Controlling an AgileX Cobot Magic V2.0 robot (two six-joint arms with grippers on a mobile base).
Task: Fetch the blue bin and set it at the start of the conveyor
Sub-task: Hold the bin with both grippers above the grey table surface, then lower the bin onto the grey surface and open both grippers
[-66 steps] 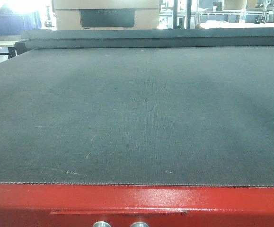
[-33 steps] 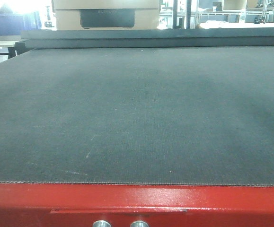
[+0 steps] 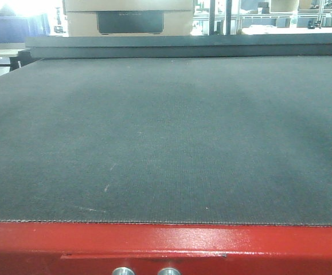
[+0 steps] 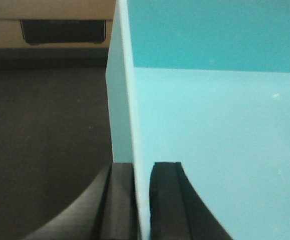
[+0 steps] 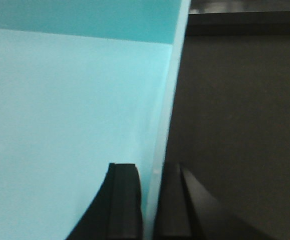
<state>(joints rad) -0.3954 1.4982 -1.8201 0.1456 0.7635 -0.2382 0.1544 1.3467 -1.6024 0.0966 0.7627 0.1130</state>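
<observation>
Gripping the bin (image 4: 210,150) by its left wall, the left end effector (image 4: 140,200) has one black finger (image 4: 117,205) outside the wall and the other inside, with the thin pale wall pinched between them. The right end effector (image 5: 150,200) mirrors this on the bin's right wall, one finger (image 5: 124,200) inside the tub and its partner outside, both closed against the plastic. Each wrist looks along its wall towards the belt's far edge, so the two arms reach forward side by side with the bin between them.

The bin is pale cyan with smooth walls. Its far wall shows as a darker band above the lighter floor. Dark grey belt (image 4: 44,150) lies beyond the left wall and again beyond the right wall (image 5: 235,125), but the bin is not yet over the belt.

From the front, the textured belt (image 3: 166,137) fills the view. The glossy red frame (image 3: 166,243) runs along its near edge, with two silver bolts (image 3: 122,271) low on it. Past the far edge stands a cardboard box (image 3: 128,6) with a dark panel (image 3: 130,22); faint marks on the panel are too blurred to read.
</observation>
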